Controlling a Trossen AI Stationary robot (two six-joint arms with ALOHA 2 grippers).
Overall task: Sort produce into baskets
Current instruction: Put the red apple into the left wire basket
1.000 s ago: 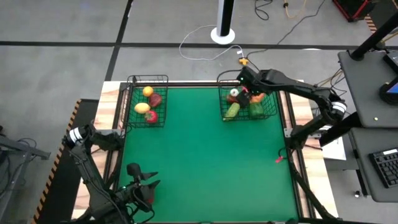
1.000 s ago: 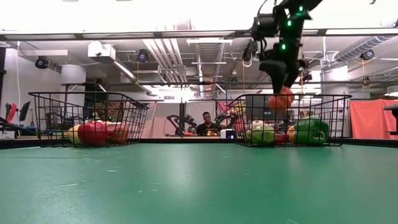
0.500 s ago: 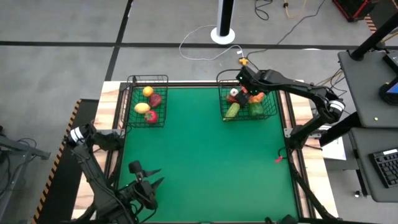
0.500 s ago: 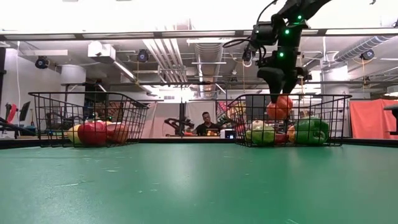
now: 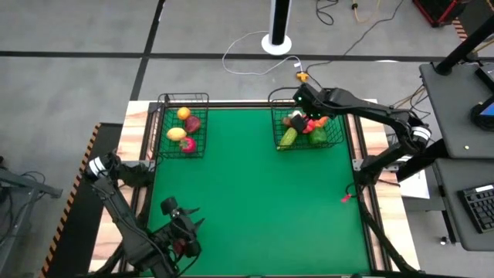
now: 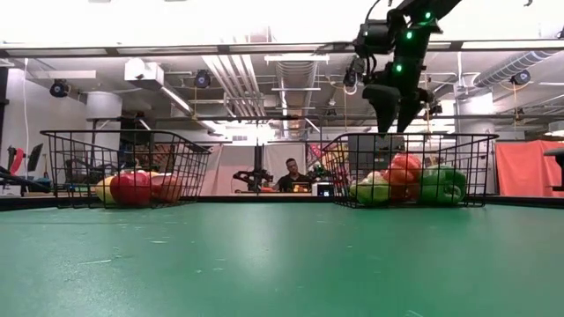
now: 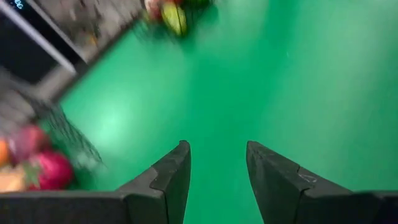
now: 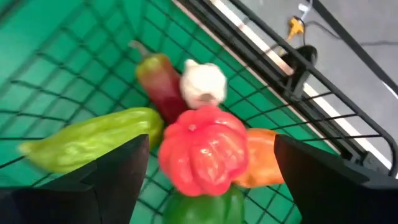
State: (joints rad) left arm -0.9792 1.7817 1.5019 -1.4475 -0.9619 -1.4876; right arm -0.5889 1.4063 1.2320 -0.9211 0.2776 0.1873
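My right gripper (image 5: 301, 117) hangs open over the right wire basket (image 5: 275, 123), just above its rim in the low view (image 6: 394, 110). Its fingers stand wide on either side of a red ribbed tomato (image 8: 202, 149) without touching it. The tomato lies on top of the pile: a long green piece (image 8: 87, 146), a dark red pepper (image 8: 158, 84), a white garlic (image 8: 203, 84), an orange piece (image 8: 258, 158) and a green pepper (image 8: 205, 208). The left basket (image 5: 205, 123) holds yellow, maroon and red pieces (image 5: 187, 144). My left gripper (image 5: 184, 215) is open and empty near the table's near left corner.
Both baskets stand at the table's far edge, left and right, on the green mat (image 5: 255, 193). Between and in front of them only the mat and a red piece beneath my left gripper show. A small red item (image 5: 346, 198) lies at the mat's right edge. A person (image 6: 292, 174) sits far behind the table.
My right gripper has gone down a little over the right basket with the red tomato, opened and let it go, then risen a little. The tomato now lies on the pile in the basket.
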